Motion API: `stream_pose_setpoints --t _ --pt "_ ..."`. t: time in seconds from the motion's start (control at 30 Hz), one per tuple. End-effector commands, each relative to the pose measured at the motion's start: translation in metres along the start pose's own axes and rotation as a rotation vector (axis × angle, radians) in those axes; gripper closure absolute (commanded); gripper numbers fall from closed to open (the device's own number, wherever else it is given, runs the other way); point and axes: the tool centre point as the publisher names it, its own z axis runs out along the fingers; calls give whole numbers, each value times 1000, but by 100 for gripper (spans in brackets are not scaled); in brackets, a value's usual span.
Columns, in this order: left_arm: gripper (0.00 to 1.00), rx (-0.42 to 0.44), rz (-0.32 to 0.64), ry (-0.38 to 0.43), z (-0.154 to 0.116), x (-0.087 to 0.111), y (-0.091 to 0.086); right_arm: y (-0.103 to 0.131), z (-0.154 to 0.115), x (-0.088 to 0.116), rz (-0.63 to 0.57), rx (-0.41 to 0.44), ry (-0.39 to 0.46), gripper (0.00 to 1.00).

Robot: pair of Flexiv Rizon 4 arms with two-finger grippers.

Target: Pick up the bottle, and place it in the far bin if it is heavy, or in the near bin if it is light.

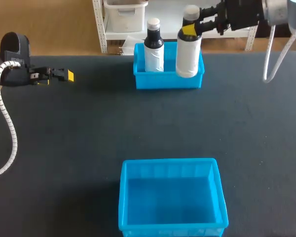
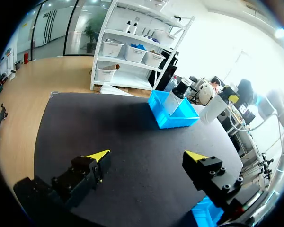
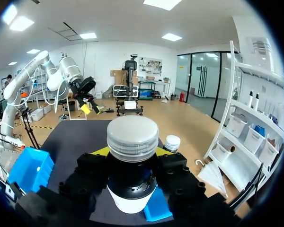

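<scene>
1. At the right end of the far bin (image 1: pixel 167 81), the right tool (image 1: pixel 191 27) clamps the bottle (image 1: pixel 188 54) by its neck, upright.
2. Far left over the bench (image 1: pixel 89 138), the left tool (image 1: pixel 64 75) stands wide.

Left arm (image 1: pixel 12 59): comes in from the left side, low, wrist held level. Left gripper (image 1: pixel 68 75) points across toward the right arm's side. Fingers stand wide apart, and the left wrist view shows nothing between the two yellow tips.

Right arm (image 1: pixel 259 12): comes in from the far right corner, wrist level and raised. Right gripper (image 1: pixel 190 28) points back toward the left arm's side. Its two fingers press the neck of the bottle (image 1: pixel 188 57) from opposite sides, just under the cap. Bottle body hangs upright below the fingers. In the right wrist view a yellow tip shows on each side of the neck.
</scene>
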Motion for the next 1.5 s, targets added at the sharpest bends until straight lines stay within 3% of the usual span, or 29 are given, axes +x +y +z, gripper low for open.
stream_pose_setpoints --t 0.03,0.87,1.5 --pt "0 0 0 0 0 0 0 -16 0 -2 1 -10 1 100" --pt "0 0 0 0 0 0 0 -97 26 15 -13 8 -5 100" --pt "0 0 0 0 0 0 0 -105 48 46 5 3 -8 100"
